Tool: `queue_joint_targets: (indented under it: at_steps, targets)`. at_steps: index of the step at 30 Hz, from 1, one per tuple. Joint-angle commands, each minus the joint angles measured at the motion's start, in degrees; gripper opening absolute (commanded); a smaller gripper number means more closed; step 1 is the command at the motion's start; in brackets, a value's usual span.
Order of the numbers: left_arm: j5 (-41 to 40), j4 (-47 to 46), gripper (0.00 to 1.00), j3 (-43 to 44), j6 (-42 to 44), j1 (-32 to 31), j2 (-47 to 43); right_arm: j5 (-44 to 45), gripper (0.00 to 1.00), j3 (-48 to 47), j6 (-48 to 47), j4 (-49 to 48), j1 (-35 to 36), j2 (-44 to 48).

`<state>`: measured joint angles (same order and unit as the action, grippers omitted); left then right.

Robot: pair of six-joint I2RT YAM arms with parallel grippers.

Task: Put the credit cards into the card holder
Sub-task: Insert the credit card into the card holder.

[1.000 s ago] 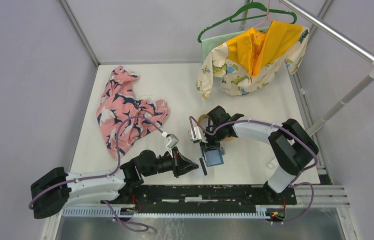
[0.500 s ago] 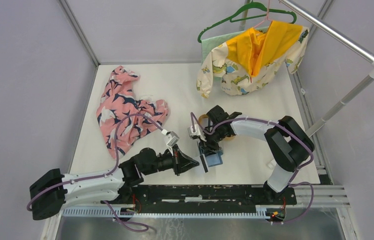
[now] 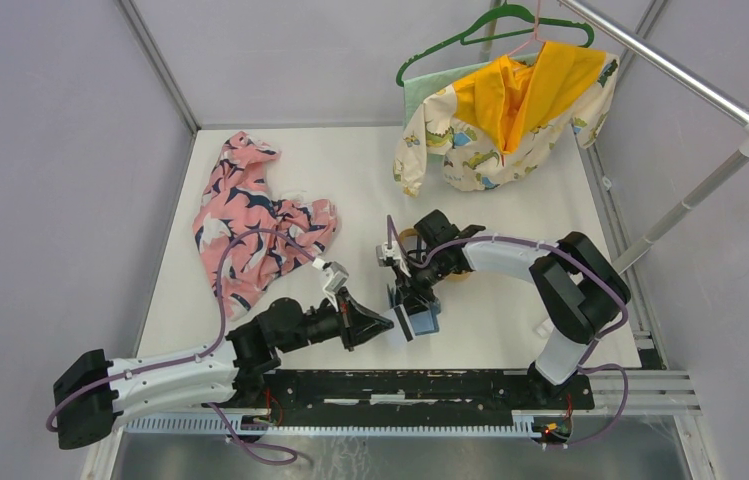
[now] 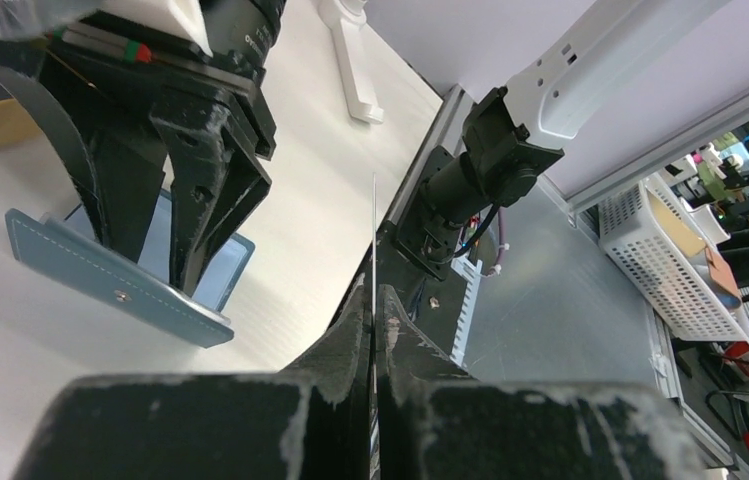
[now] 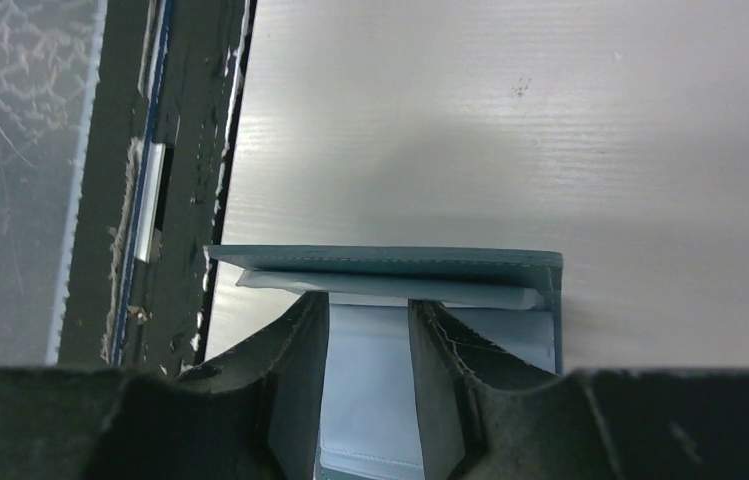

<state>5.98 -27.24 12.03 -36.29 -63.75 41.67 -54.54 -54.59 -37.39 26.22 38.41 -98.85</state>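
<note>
Left wrist view: left gripper (image 4: 374, 300) clamped tight on one credit card (image 4: 374, 225), which shows edge-on as a thin upright line rising from the tips
Left grip: closed on the card, nothing else in it
Right gripper (image 5: 370, 310): jaws parted, tips down inside the open card holder (image 5: 380, 260), pale lining in the gap, nothing pinched; reads as pinning it flat and spreading it
Card holder location: on the white table (image 3: 510, 320) near the front edge, between the two arms, teal outer flap raised on the side facing the left arm
Key relation: holder sits just beside the left gripper, to its right in the top view, ahead and left in the left wrist view; card and holder apart, bare table between
Long axis: flap's stitched edge runs across the left gripper's line of approach; card plane lies along that line, exact angle to the pocket mouth hard to tell
Nearer arm: right is on the holder, left carries the card, so the insert falls to the left
Step (judgement): card presented, not yet in a pocket
Next needs (judgement): short reach right, card edge lined up with the pocket mouth by the right jaws
Other cards: none made out in these views
Risk: thin card could catch the raised flap and miss the slot
</note>
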Motion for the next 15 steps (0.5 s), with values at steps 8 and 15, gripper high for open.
queue_joint_targets:
  at_steps: [8,15]
  targets:
    - [-2.2,-0.2,0.02,-0.5,2.5,-0.3,0.7,5.6,0.42,5.1,28.9,-21.6,2.0,-3.0]
    - [-4.9,1.2,0.02,0.6,3.4,-0.4,4.1,18.4,0.48,5.5,32.7,-24.9,4.7,-4.3]
